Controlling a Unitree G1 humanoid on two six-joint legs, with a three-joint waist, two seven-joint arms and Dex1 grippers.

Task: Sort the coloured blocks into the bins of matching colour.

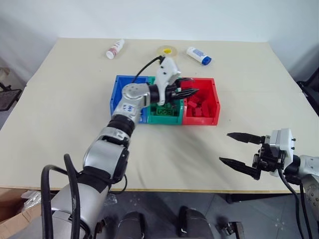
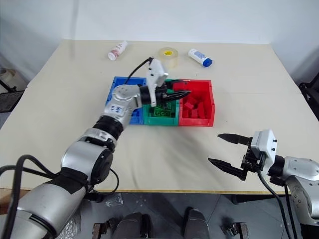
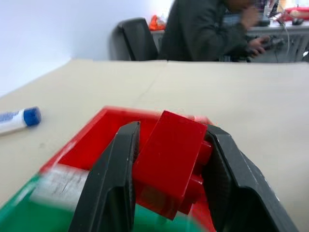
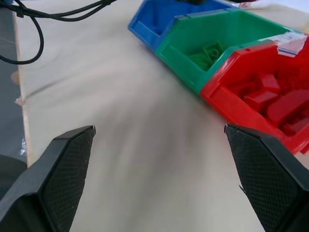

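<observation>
Left tool (image 1: 192, 92), at frame centre over the seam between the green bin (image 1: 163, 113) and the red bin (image 1: 201, 102), is clamped on a red block (image 3: 170, 159). Leftmost of the three joined boxes, the blue bin (image 1: 118, 93) is partly hidden by the arm. Red bricks already fill the red bin and green ones lie in the green bin, and I see no loose bricks on the worktop (image 1: 60, 104), so sorting looks nearly finished, pending this drop. At lower right, the right tool (image 1: 238, 148) hangs wide and empty.

Head pair overlooks table (image 1: 60, 99) — wrist views close, sharing bins (image 4: 217, 53).
</observation>
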